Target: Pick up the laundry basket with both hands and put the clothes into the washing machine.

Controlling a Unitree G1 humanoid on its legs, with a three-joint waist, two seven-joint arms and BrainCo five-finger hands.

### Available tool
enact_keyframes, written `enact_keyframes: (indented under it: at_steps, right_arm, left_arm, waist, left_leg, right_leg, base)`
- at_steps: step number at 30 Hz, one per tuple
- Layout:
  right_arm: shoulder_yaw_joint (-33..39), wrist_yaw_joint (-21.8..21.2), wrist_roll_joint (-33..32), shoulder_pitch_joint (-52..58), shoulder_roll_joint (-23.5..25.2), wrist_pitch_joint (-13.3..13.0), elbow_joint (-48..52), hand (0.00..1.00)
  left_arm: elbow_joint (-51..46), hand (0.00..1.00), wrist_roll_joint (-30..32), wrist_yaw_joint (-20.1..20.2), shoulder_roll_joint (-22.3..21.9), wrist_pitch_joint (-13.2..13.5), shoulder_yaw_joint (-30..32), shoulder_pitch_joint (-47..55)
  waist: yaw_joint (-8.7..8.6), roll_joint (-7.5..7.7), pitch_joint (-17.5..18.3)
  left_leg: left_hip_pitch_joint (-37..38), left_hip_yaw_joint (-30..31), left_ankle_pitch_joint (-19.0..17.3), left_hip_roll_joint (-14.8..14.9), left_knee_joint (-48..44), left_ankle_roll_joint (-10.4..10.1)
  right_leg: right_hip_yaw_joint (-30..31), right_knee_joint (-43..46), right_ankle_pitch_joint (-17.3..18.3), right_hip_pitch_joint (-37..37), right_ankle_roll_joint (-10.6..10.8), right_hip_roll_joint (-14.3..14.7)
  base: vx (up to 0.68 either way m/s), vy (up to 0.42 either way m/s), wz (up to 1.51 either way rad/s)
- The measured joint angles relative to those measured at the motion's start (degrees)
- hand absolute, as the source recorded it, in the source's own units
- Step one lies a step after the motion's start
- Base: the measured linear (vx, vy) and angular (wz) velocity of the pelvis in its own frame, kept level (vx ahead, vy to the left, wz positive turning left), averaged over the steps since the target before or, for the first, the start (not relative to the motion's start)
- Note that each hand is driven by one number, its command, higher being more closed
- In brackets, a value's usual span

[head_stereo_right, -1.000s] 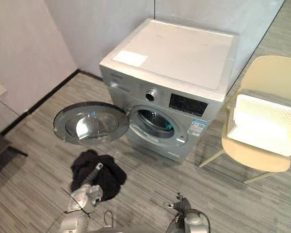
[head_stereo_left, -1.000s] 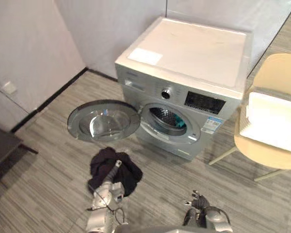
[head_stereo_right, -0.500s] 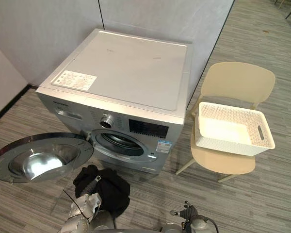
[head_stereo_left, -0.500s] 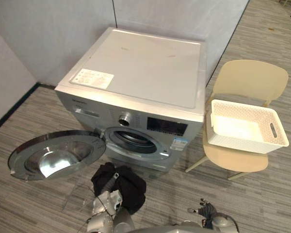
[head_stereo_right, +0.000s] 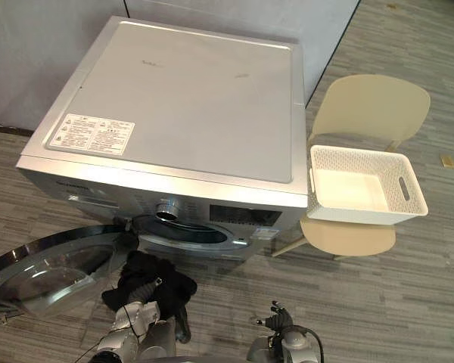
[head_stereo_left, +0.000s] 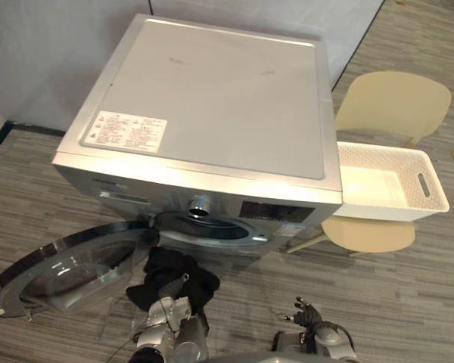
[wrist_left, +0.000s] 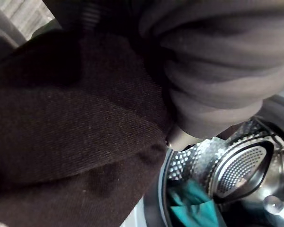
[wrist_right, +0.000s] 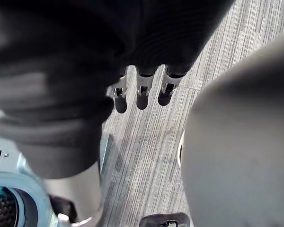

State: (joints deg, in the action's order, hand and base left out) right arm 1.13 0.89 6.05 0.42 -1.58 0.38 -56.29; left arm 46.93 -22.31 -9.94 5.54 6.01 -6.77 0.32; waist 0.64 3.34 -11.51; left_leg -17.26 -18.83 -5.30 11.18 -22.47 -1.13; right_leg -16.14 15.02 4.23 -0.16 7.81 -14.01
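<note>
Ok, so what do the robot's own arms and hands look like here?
Both arms are silver-grey metal. The left robot hand and the right robot hand each wear a dark ribbed cover over the back and wrist. In the right wrist view, its fingers are silver with dark rounded tips.

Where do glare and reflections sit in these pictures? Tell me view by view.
Left eye view: the glass of the open door mirrors pale light, and the washing machine top carries a soft sheen. Left wrist view: the drum glints in bright spots past the dark clothes. Right wrist view: the floor shows no glare.
</note>
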Motion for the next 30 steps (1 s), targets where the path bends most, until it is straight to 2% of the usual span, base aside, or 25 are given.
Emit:
enact_keyframes:
  at_steps: [3, 6, 9, 10, 11, 13, 14, 15, 16, 18, 19, 22, 25, 30]
  right_arm:
    - [-1.4, 0.0, 0.0, 0.0, -0.9, 0.0, -0.2, 0.00]
    - [-3.8, 0.0, 0.2, -0.2, -1.4, 0.0, -0.7, 0.00]
    - [-6.3, 0.0, 0.3, -1.5, -1.6, 0.0, -1.7, 0.00]
    - [-7.3, 0.1, 0.3, -2.6, -1.5, 0.0, -2.3, 0.00]
    - [-8.2, 0.1, 0.3, -3.7, -1.6, 0.0, -2.8, 0.00]
    - [-10.6, 0.4, 0.2, -6.8, -1.5, 0.0, -3.2, 0.00]
    - [-11.2, 0.4, 0.2, -7.9, -1.5, 0.0, -3.1, 0.00]
    - [-11.6, 1.2, 0.1, -10.3, -1.4, 0.0, -3.1, 0.00]
    - [-11.6, 1.9, 0.1, -11.5, -1.5, 0.0, -3.0, 0.00]
    - [-11.7, 4.0, 0.0, -17.6, -1.7, 0.1, -2.8, 0.00]
    - [-11.6, 4.9, 0.0, -19.6, -1.6, 0.1, -2.4, 0.00]
    - [-11.1, 7.3, -1.6, -25.6, -1.5, 0.2, 2.8, 0.00]
    - [-9.9, 9.3, -2.8, -29.3, -0.8, 0.1, 8.4, 0.00]
    - [-3.2, 13.1, -4.4, -33.8, 1.9, 0.4, 13.0, 0.00]
  left_arm:
    - [0.9, 1.00, 1.2, 1.2, -0.8, 0.0, -2.2, 0.4]
    - [0.9, 1.00, 2.8, 2.2, -0.9, 0.0, -3.1, 0.5]
    - [0.8, 1.00, 2.8, 2.2, -0.6, 0.0, -4.6, 0.1]
    - [0.8, 1.00, 2.8, 2.2, -0.6, 0.0, -4.8, -0.6]
    - [0.9, 1.00, 2.8, 2.2, -0.7, 0.0, -4.9, -1.2]
    - [0.7, 1.00, 2.7, 2.1, -0.5, -0.1, -6.1, -4.5]
    - [0.6, 1.00, 2.7, 2.1, 0.0, -0.1, -6.3, -5.4]
    - [0.4, 1.00, 2.2, 1.5, 0.2, -0.1, -6.6, -8.3]
    - [0.3, 1.00, 1.7, 0.9, 0.2, -0.1, -6.6, -9.8]
    - [0.4, 1.00, -1.1, -1.3, 0.2, 0.0, -6.0, -16.6]
    - [0.4, 1.00, -2.6, -2.0, 0.0, 0.2, -5.9, -19.2]
    - [0.0, 1.00, -6.3, -4.3, -2.0, 1.6, -1.3, -28.3]
    - [-2.8, 1.00, -8.5, -5.8, -3.7, 2.3, 2.0, -34.8]
    - [-11.2, 1.00, -12.0, -8.0, -5.5, 3.9, 4.8, -45.7]
  waist:
    - [0.17, -0.25, -0.1]
    - [0.24, -0.31, -0.1]
    - [0.52, -0.33, -0.1]
    - [0.53, -0.61, -0.5]
    - [0.34, -1.34, -1.3]
    - [0.80, -2.92, -5.4]
    - [1.19, -2.92, -6.4]
    - [1.82, -2.94, -8.8]
    - [1.82, -2.93, -9.6]
    - [1.69, -2.17, -11.8]
    - [1.57, -2.14, -12.4]
    - [1.34, -2.11, -15.7]
    - [1.04, -2.04, -16.3]
    - [0.15, -1.62, -17.8]
  left_leg:
    - [0.0, 1.9, 0.1, -1.0, 2.3, 0.0]
    - [0.0, 3.6, 1.9, -2.4, 5.1, 0.1]
    - [-1.1, 5.4, 4.7, -3.7, 7.7, -0.6]
    - [-2.7, 6.8, 5.9, -3.7, 7.5, -0.7]
    - [-3.4, 7.9, 6.5, -3.3, 7.3, -1.0]
    - [-4.4, 11.4, 9.6, -1.2, 7.6, -1.8]
    - [-4.7, 12.0, 10.0, -0.8, 7.5, -2.1]
    - [-7.0, 13.9, 10.9, 0.2, 6.5, -2.7]
    - [-8.4, 14.4, 11.1, 0.5, 5.6, -2.8]
    - [-15.6, 15.3, 11.0, 1.1, 1.0, -3.1]
    - [-18.4, 15.3, 10.9, 1.3, -1.0, -3.1]
    - [-26.6, 14.1, 8.6, 3.1, -10.5, -1.8]
    - [-35.8, 13.0, 5.6, 5.0, -19.2, -0.7]
    - [-50.4, 11.9, 3.9, 6.2, -27.1, 1.6]
  right_leg:
    - [-2.9, -1.0, 0.1, 0.2, 0.1, 0.0]
    - [-5.8, -3.2, 0.4, 1.6, 0.3, -0.1]
    - [-8.7, -5.6, 3.2, 2.2, -0.4, 0.2]
    - [-9.6, -6.3, 5.4, 2.1, 0.2, 0.8]
    - [-10.5, -6.2, 5.4, 2.1, 0.7, 1.6]
    - [-12.5, -3.2, 6.5, 1.4, -0.9, 4.5]
    - [-12.7, -1.1, 7.5, 0.5, -1.1, 4.8]
    - [-13.2, 5.0, 10.2, -2.9, -2.1, 4.5]
    - [-13.4, 8.0, 11.6, -4.7, -2.5, 4.1]
    - [-12.4, 19.6, 16.2, -14.0, -4.0, 1.8]
    - [-11.7, 23.2, 17.3, -17.0, -4.2, 1.0]
    - [-8.6, 33.4, 20.1, -26.6, -4.5, -0.8]
    - [-4.8, 41.8, 22.1, -37.1, -4.4, -2.1]
    - [-0.6, 50.8, 23.1, -53.4, -3.8, -3.6]
  base:
    - [-0.06, -0.013, 0.17]
    - [-0.11, -0.057, 0.32]
    - [-0.11, -0.122, 0.39]
    - [-0.12, -0.145, 0.41]
    - [-0.19, -0.174, 0.52]
    - [-0.23, -0.154, 0.44]
    - [-0.29, -0.162, 0.34]
    - [-0.25, -0.121, 0.26]
    - [-0.32, -0.139, 0.26]
    - [-0.28, -0.103, -0.01]
    - [-0.22, -0.063, -0.18]
    - [-0.18, 0.006, -0.40]
    - [-0.17, 0.086, -0.54]
    - [-0.11, 0.067, -0.26]
